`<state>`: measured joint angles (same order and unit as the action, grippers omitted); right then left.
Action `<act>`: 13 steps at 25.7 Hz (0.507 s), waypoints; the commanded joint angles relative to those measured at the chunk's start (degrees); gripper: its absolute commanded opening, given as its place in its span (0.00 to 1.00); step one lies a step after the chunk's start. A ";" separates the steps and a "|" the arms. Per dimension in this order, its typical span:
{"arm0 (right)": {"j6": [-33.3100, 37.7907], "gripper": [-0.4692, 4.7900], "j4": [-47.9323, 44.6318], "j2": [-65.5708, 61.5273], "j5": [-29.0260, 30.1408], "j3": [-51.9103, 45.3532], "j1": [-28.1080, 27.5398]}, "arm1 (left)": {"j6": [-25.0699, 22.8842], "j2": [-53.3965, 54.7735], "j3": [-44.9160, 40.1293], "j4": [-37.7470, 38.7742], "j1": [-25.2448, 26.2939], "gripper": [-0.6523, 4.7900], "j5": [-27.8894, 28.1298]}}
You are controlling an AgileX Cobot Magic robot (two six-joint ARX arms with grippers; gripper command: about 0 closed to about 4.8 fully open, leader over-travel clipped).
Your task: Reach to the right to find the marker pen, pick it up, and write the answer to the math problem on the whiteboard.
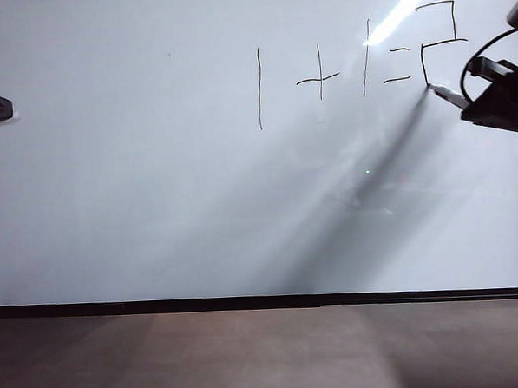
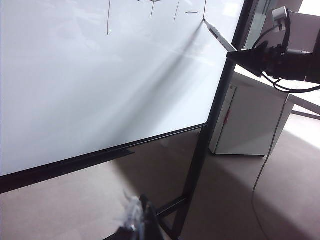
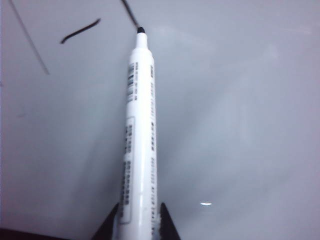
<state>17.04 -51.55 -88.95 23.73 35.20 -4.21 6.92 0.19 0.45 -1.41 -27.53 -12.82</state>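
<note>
Brown floor (image 1: 250, 355) fills the foreground of my exterior view, matte and dull below the glossy whiteboard (image 1: 155, 208) in its thin black frame. Thin strokes spell the math problem (image 1: 331, 68), with an angular, unfinished numeral (image 1: 438, 41) beside it. My right claw (image 1: 476, 100) grips the marker pen (image 1: 448, 95), tip on the board.

From the left wrist, my left claw (image 2: 137, 225) is a blur; I cannot tell its state. A white cabinet (image 2: 250, 120) stands behind.

Right wrist: dark fingers (image 3: 167, 220) pinch the smooth white barrel.
</note>
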 commanded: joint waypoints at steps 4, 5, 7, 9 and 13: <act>2.89 0.07 -5.44 0.15 -1.14 -3.54 -6.32 | -0.28 0.04 0.04 -0.55 0.07 0.11 -0.04; 3.87 0.07 -6.25 0.31 -0.35 -3.89 -6.84 | -0.28 0.04 0.04 -0.55 0.07 0.11 -0.04; 4.26 0.07 -7.13 0.63 1.66 -3.93 -6.67 | -0.28 0.04 0.04 -0.55 0.07 0.11 -0.04; 4.48 0.07 -7.43 1.81 2.01 -4.04 -5.18 | -0.28 0.04 0.04 -0.55 0.07 0.11 0.00; 5.07 0.07 -7.15 5.01 0.20 -4.28 -2.69 | -0.28 0.04 0.04 -0.57 0.20 0.11 -0.02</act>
<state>21.41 -58.00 -84.88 25.06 31.05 -6.94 6.92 0.16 0.45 -1.41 -27.49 -12.82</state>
